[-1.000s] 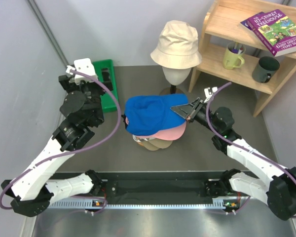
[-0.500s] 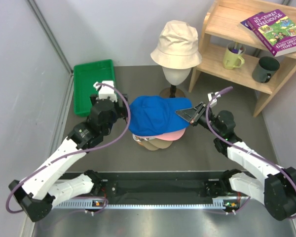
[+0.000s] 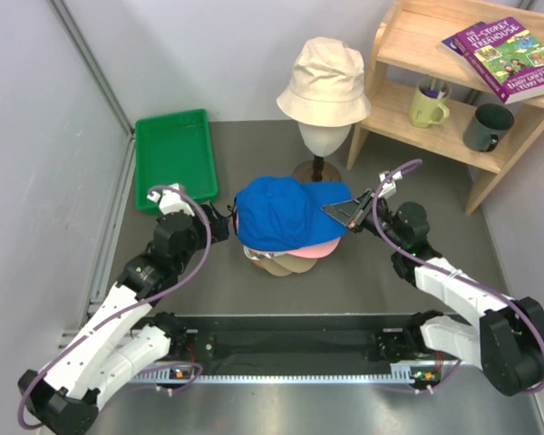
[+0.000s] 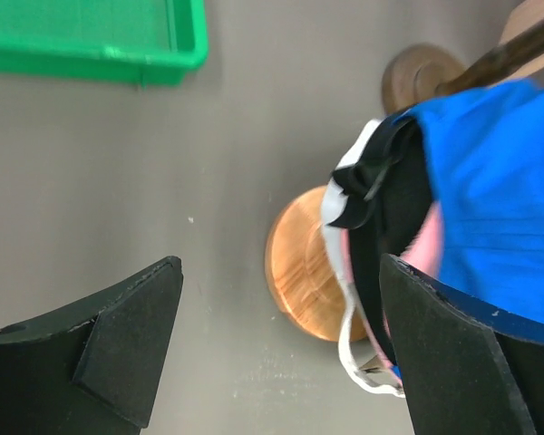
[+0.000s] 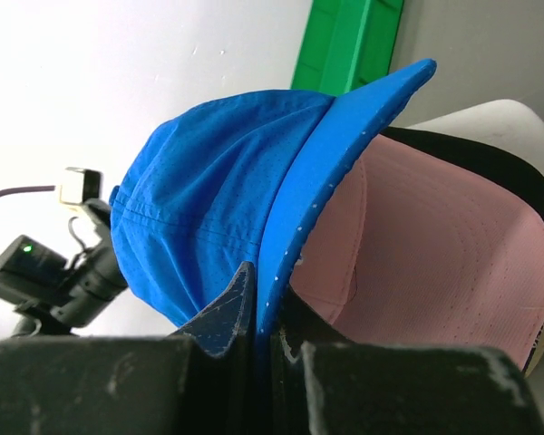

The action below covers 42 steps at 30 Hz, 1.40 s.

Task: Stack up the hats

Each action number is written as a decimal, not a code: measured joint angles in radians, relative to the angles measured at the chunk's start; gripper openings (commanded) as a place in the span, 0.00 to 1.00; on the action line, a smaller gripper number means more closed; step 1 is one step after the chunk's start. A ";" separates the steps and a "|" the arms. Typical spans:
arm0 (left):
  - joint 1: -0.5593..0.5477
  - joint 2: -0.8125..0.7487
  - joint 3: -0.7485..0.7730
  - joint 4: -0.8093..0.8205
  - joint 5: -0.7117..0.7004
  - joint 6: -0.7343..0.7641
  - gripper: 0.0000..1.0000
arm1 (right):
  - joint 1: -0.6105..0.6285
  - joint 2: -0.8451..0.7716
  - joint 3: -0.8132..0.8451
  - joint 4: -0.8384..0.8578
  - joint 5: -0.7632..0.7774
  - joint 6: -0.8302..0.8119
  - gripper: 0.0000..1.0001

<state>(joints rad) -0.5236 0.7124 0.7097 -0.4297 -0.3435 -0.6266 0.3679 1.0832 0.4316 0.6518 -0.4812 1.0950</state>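
A blue cap lies on top of a pile of caps at the table's middle, over a pink cap and a tan one. My right gripper is shut on the blue cap's brim; the pink cap shows under it. My left gripper is open just left of the pile, holding nothing. In the left wrist view the pile's back edge hangs over a round wooden base, between my jaws. A cream bucket hat sits on a head form behind.
A green tray stands at the back left. A wooden shelf at the back right holds two mugs and books. The head form's stand is just behind the pile. Walls close in on the left and behind.
My left arm has swung down from beside the green tray to the left side of the cap pile. The blue cap has shifted a little over the pile. My right gripper stayed on the brim.
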 measured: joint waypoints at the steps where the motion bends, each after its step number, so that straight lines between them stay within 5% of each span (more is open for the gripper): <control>1: 0.003 0.006 -0.017 0.011 0.007 -0.008 0.94 | 0.000 0.000 0.000 0.000 0.000 -0.002 0.00; 34: 0.072 0.126 -0.132 0.301 0.089 -0.078 0.94 | 0.000 0.000 0.000 -0.013 -0.003 -0.023 0.00; 36: 0.073 0.134 -0.132 0.302 0.089 -0.079 0.94 | -0.002 0.000 0.000 -0.017 -0.003 -0.029 0.11; 37: 0.073 0.143 -0.132 0.301 0.089 -0.080 0.94 | -0.002 0.000 0.001 -0.023 -0.003 -0.030 0.27; 42: 0.076 0.214 -0.129 0.291 0.093 -0.091 0.94 | -0.008 0.002 0.005 -0.129 0.017 -0.081 0.68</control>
<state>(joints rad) -0.4480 0.9264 0.5804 -0.1383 -0.2501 -0.7174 0.3595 1.0855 0.4366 0.5228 -0.4644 1.0142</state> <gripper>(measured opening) 0.940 0.464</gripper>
